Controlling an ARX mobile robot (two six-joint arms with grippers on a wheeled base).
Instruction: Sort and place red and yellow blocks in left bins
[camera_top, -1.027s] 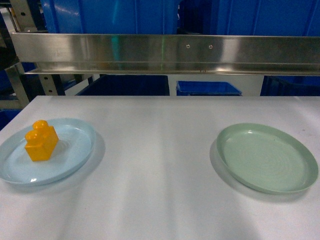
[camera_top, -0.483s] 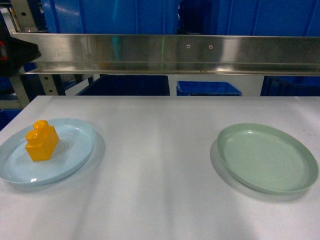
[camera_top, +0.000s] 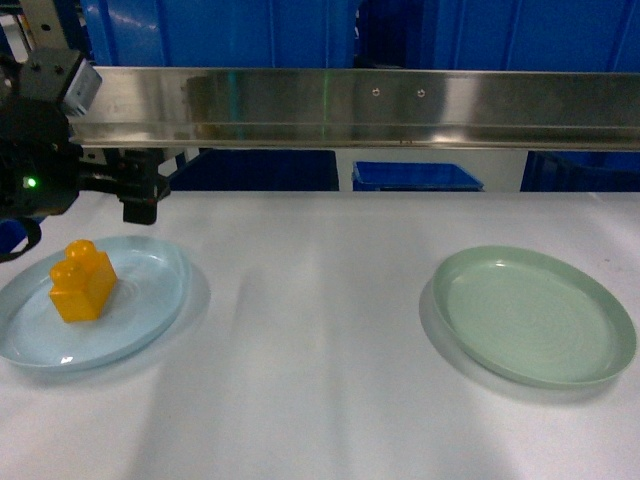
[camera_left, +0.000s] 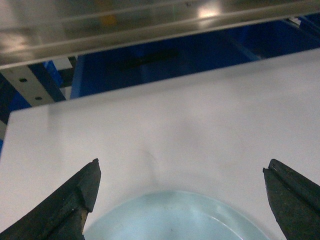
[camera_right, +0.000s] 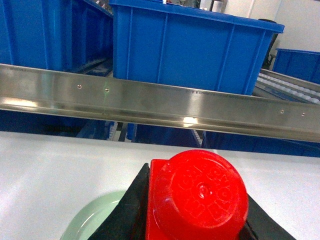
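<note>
White bench (camera_top: 320, 330): right claw (camera_right: 192, 222) pinching red block (camera_right: 197, 200) may drop it; left claw (camera_left: 182, 192) spread.

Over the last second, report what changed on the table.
The left arm swung into the head view from the left; its open left gripper now hangs behind the blue plate. The yellow block, green plate and table stayed put.

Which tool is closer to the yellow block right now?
Left. The left tool hangs open just behind the blue plate holding the yellow block. The right tool, gripping the red block, sits over by the green plate.
</note>
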